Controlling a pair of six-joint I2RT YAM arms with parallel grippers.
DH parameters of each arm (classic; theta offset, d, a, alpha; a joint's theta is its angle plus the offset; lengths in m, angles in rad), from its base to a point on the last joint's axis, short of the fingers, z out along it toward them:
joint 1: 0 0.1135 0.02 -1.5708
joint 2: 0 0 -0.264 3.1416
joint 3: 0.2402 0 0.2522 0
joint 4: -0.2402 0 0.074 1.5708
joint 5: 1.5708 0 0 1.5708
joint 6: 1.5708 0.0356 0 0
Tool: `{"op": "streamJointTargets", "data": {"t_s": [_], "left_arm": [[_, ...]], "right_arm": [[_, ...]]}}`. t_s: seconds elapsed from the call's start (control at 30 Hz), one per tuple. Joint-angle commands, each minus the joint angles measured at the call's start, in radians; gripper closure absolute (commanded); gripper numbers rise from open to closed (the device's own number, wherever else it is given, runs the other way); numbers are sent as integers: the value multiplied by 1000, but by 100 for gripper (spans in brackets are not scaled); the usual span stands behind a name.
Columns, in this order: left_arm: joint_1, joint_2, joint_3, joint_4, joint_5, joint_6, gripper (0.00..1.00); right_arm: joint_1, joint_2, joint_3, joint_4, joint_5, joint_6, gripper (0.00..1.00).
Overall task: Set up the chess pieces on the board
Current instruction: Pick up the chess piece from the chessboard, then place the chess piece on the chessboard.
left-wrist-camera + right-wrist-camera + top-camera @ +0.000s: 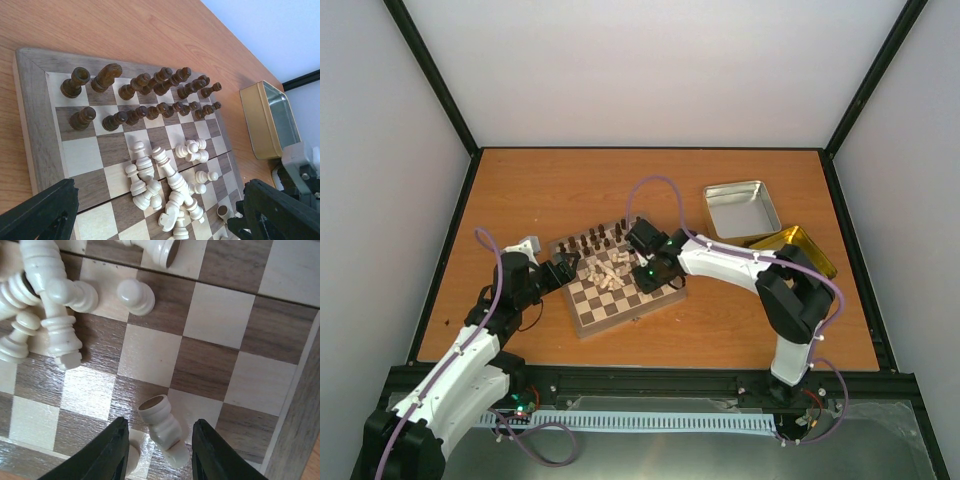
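The board (625, 318) lies mid-table, with dark chessmen (145, 95) standing in two rows along its far side. Several cream chess pieces (170, 185) lie tumbled in a heap (610, 272) at the board's middle. My right gripper (159, 424) hovers over the board's near right corner (655, 275). Its jaws are open around one tilted cream piece (162, 430), with a gap on each side. Another cream piece (132, 460) shows partly under the left finger (115, 452). My left gripper (160, 220) is wide open at the board's left edge (567, 272), holding nothing.
An open silver tin (740, 208) stands at the back right, and its gold lid (800, 250) lies beside it, just behind the right arm. Bare orange table (520, 200) surrounds the board. White walls enclose three sides.
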Motion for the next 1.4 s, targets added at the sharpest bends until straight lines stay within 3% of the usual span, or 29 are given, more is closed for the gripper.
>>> {"op": "streamJointTargets", "data": {"t_s": [0.0, 0.33, 0.6, 0.8, 1.07, 1.2, 1.37], "left_arm": [[4, -2, 38, 1, 0, 27, 9], [4, -3, 36, 1, -8, 31, 9], [4, -5, 36, -3, -8, 32, 9], [4, -5, 39, 4, 6, 40, 8], [4, -47, 43, 122, 185, 134, 4], [4, -71, 41, 205, 303, 130, 6], [4, -6, 106, 222, 448, 20, 7]], "right_arm": [[-5, 20, 38, -53, -3, -35, 64], [-17, 72, 71, -55, 46, -14, 74], [-22, 103, 77, -52, 43, -11, 75], [-25, 101, 71, -9, 70, 16, 84], [-25, -84, -21, 220, 146, 127, 88], [-25, -185, -62, 378, 28, 131, 88], [-24, -209, -56, 465, -196, -22, 88]]}}
